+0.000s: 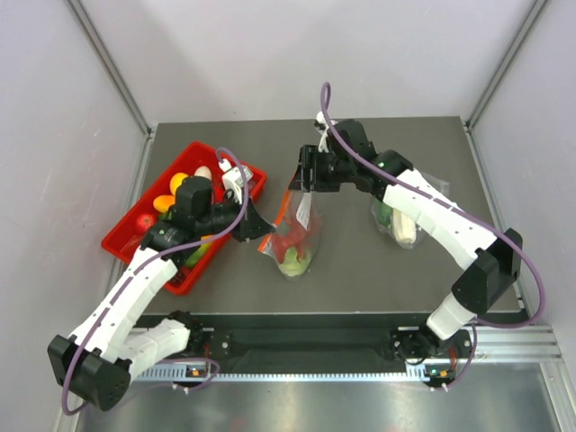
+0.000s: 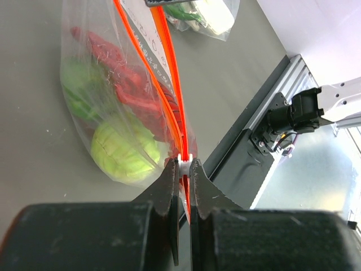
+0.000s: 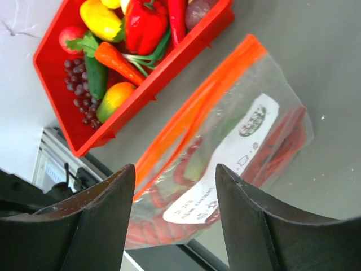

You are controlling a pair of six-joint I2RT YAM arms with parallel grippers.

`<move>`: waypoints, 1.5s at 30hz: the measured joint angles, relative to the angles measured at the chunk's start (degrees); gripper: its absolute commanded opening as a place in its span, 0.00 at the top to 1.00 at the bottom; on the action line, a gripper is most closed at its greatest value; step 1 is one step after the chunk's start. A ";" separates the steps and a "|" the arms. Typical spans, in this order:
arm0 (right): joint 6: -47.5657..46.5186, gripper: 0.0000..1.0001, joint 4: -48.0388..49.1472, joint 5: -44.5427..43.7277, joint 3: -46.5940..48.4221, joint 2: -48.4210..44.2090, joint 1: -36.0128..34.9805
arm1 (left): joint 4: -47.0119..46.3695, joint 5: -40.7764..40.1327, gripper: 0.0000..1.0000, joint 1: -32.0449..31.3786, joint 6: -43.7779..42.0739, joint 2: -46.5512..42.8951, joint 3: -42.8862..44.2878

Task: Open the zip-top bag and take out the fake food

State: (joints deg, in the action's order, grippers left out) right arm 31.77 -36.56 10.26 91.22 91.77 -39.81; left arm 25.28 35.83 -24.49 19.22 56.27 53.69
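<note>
Left hand (image 2: 181, 165) pinches the zip-top bag (image 2: 101, 113); right hand (image 3: 175, 169) hovers, fingers spread.

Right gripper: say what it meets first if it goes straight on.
Likely the bag, near its orange zip strip, which sits between the open fingers in the wrist view; the gap to it is unclear.

Left arm (image 1: 135, 290), right arm (image 1: 438, 216): same build – white shell links, black joint housings, biggest black block at the elbow. Purple cable (image 1: 533, 270) runs loose along each, arching clear of the links. Small orange mark (image 1: 192, 367) by each base, 6 o'clock in top view. Left gripper (image 2: 185, 164), right gripper (image 3: 175, 169): fingers (image 3: 84, 226) matte black, thick at root, tapering to blunt tips
</note>
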 measured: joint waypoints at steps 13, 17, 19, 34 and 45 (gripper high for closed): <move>0.33 0.44 -4.22 -2.75 1.60 2.14 -1.46 | 0.07 -1.77 1.00 -0.55 -1.92 -0.28 0.00; 0.37 0.54 -5.62 -3.17 1.60 3.37 -2.01 | 0.66 -2.32 1.00 -0.92 -3.41 -0.28 0.28; 0.35 0.65 -6.08 -3.10 1.68 3.80 -2.25 | 1.16 -2.62 1.00 -1.14 -4.48 -0.28 0.68; 0.63 1.00 -6.51 -2.43 2.97 4.44 -2.69 | 0.35 -4.39 0.37 -1.51 -3.30 -0.26 1.57; 0.61 1.00 -6.60 -2.64 2.97 4.02 -2.82 | -9.09 -6.86 0.34 -1.51 4.96 6.14 2.08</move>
State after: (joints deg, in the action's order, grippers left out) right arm 32.38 -43.16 7.62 94.19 95.79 -42.63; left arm 16.19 28.97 -26.00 24.18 62.41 55.77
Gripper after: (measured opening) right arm 0.009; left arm 0.660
